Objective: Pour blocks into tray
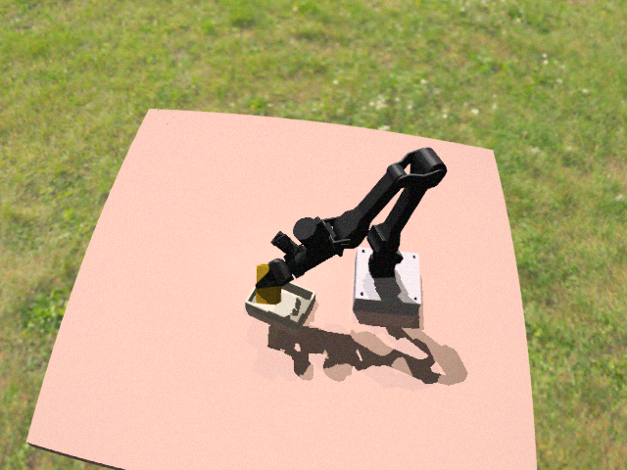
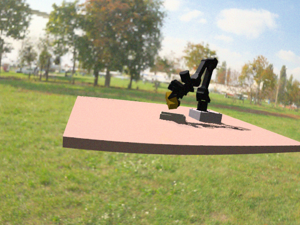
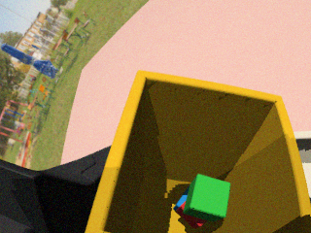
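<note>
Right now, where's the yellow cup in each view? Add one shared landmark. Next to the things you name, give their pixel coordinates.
Top: left of centre, below mid-height, partly behind the tool (image 1: 273, 275) (image 2: 174, 96).
Exterior: right of centre, just above mid-height.
Wrist: fills lower centre and right, the cup (image 3: 209, 83) (image 1: 266, 295) (image 2: 172, 104) cut off below.
Landmark: pink table top (image 1: 176, 202) (image 2: 116, 123) (image 3: 209, 39).

Between the raised cup (image 1: 267, 295) (image 2: 171, 101) (image 3: 204, 126) and the tray (image 1: 306, 296) (image 2: 172, 117) (image 3: 307, 177) below — an open gap. The tray's raised walls obstruct low sideways passage. The arm's base box (image 1: 387, 306) (image 2: 206, 116) stands near the tray — a narrow strip of tabletop separates them.
</note>
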{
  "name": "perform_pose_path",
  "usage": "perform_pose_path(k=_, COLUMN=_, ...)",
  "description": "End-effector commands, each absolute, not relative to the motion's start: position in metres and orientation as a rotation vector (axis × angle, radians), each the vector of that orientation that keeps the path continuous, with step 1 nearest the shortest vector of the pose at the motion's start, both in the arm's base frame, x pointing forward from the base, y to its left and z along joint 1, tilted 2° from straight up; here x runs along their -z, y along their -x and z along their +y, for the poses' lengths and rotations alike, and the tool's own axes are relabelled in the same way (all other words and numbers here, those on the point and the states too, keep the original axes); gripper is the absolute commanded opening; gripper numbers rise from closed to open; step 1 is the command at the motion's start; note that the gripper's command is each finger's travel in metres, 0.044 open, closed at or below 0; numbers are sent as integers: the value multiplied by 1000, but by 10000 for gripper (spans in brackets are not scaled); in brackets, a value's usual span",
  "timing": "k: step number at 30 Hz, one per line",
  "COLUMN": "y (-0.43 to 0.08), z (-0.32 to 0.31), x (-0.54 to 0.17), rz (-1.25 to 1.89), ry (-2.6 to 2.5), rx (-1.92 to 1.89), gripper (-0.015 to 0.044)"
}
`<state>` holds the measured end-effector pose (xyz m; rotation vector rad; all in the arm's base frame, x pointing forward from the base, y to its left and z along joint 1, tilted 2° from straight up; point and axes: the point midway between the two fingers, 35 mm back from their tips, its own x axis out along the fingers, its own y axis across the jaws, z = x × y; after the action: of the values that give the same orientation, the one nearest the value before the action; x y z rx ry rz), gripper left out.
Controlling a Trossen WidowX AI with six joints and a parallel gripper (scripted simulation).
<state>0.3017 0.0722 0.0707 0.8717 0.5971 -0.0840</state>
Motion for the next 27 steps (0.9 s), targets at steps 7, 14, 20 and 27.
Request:
perform_pose_path(k=7, y=-304, z=73, x=-72, rz=589, ry=-1101, rx=150, gripper=0)
perform_pose_path(k=14, y=-305, z=74, x=-71, rz=585, ry=-1249, rx=198, gripper=0)
perform_pose_path(k=20, y=-305, z=74, x=-71, rz=580, ry=-1375, rx=239, gripper=0)
perform_pose_path(k=27, y=-306, z=74, x=-70, rz=571, ry=-1523, rx=288, gripper=0)
